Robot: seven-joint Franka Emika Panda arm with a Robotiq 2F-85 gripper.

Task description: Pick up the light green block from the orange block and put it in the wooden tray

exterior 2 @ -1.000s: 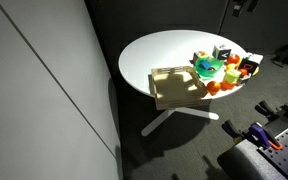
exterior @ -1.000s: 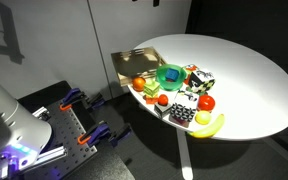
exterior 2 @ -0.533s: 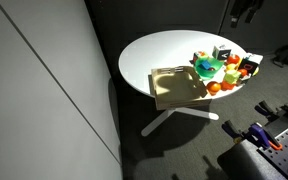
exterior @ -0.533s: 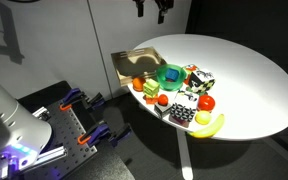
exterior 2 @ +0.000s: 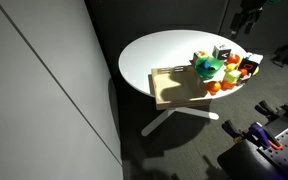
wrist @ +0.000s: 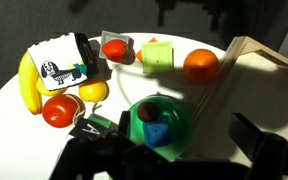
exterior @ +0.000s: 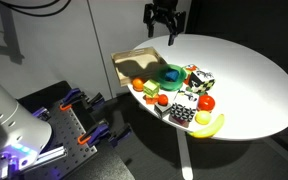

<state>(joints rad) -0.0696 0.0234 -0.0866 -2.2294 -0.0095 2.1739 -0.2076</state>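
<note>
The light green block sits near the top middle of the wrist view, between a red ball and an orange ball. In an exterior view it is a small pale spot at the table's near edge. The orange block is partly hidden under the light green block. The wooden tray lies beside the pile. My gripper is open and empty, high above the table over the green bowl.
The green bowl holds a blue block and a dark ball. Around it lie a banana, a black-and-white box, a red fruit and a yellow fruit. The round white table drops off close to the pile.
My gripper has come down into both exterior views from the top edge and now hangs above the table's back edge. The objects have not moved.
</note>
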